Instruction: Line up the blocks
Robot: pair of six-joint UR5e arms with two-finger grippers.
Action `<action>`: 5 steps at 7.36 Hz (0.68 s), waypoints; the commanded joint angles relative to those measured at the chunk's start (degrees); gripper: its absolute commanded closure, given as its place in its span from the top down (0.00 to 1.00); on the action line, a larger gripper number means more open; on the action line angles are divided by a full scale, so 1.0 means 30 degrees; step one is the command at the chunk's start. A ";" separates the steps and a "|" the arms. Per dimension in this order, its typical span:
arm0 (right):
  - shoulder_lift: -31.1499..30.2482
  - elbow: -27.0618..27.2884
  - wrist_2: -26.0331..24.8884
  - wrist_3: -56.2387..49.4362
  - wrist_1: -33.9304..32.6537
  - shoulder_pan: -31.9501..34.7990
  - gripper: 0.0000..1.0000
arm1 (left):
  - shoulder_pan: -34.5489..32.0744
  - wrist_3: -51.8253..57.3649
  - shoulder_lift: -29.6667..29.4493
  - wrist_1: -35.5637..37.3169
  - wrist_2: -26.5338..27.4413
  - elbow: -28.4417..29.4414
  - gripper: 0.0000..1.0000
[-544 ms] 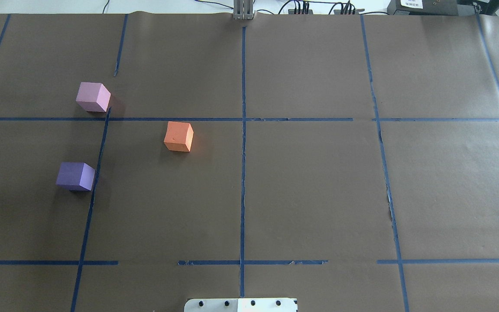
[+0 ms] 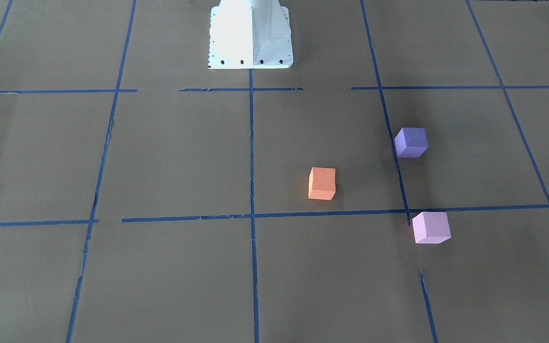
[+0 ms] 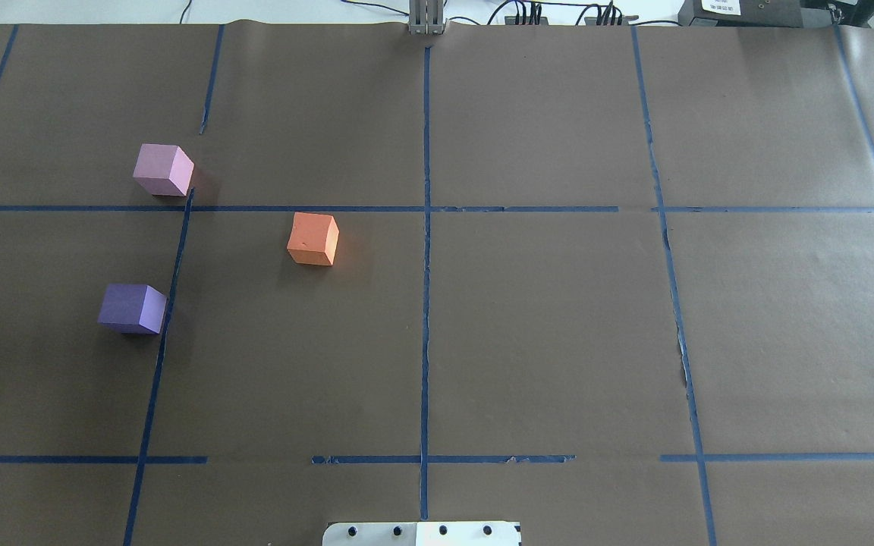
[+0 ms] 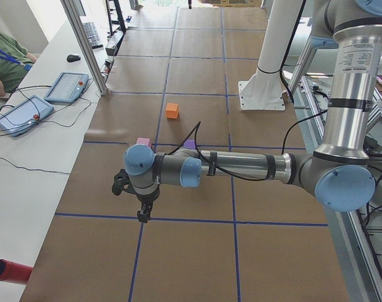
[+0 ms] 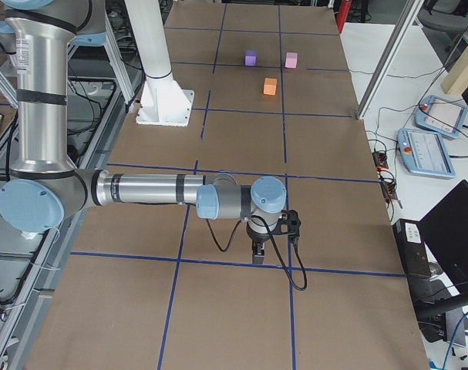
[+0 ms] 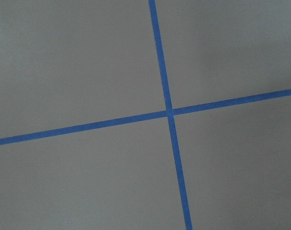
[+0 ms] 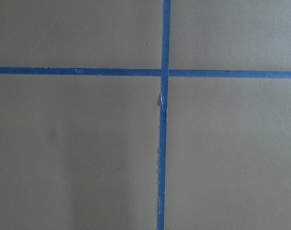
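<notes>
**Block Positions Unchanged**

The orange block [image 3: 313, 239], violet-purple block [image 3: 132, 309] and pink-lilac block [image 3: 163, 170] sit unmoved on the counter's [image 3: 558, 341] left half, well apart, in a triangle. For the left end effector [image 4: 142, 217] and right end effector [image 5: 257, 254], spread or pressed together cannot be told.

Bright, even light is falling everywhere. Paper under the left gripper [image 4: 142, 218] is reading sharp and shadowless in the wrist view. Well beyond it, the blocks [image 3: 313, 239] are casting only soft, faint shadows. The white robot base [image 2: 250, 33] is blowing out.
</notes>
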 commanded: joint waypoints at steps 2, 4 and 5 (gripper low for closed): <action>0.0000 0.0006 0.0000 0.0000 0.0000 0.0017 1.00 | 0.1095 -0.2358 -0.0604 -0.0042 0.0000 -0.4190 1.00; 0.0000 0.0006 0.0000 0.0000 0.0000 -0.0012 1.00 | 0.3814 -0.5595 -0.1772 -0.0042 0.0086 -0.6126 1.00; 0.0000 0.0006 0.0000 0.0000 0.0000 0.0017 1.00 | 0.5772 -0.8345 -0.2504 -0.0013 0.0203 -0.7005 1.00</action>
